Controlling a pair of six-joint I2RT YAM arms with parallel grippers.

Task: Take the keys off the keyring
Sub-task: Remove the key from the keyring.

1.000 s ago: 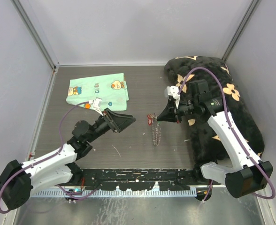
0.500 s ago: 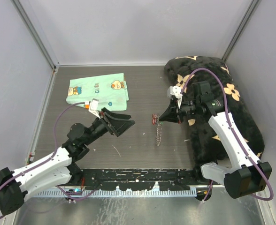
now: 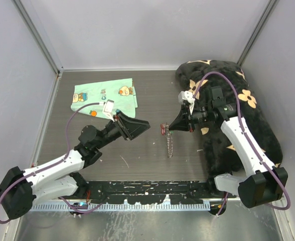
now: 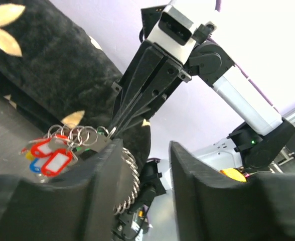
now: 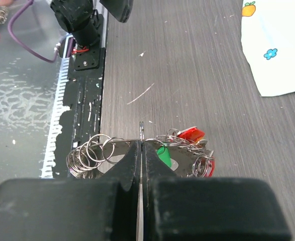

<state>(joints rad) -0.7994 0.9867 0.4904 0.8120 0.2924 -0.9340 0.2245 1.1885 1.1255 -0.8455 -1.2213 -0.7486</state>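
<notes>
**Right gripper** [image 3: 171,127]: clenched on the keyring [image 3: 169,144], which dangles below its tips. The keys [image 5: 191,134] are bunched just beside the pinch.

**Left gripper** [image 3: 140,129]: jaws parted, nothing between them. Over the past second it has swung up and closer, so the keyring now lies just ahead of its fingers [image 4: 105,170].

**Status (judged)**: approach to take a key; none removed yet.

Silver keyring [image 3: 168,144] glints, its keys [image 4: 52,163] tagged red, green and blue. Mint-green cloth [image 3: 105,95] shows cartoon prints; black blanket [image 3: 268,125] carries cream flowers; the table [image 3: 152,95] is dark grey woodgrain.
</notes>
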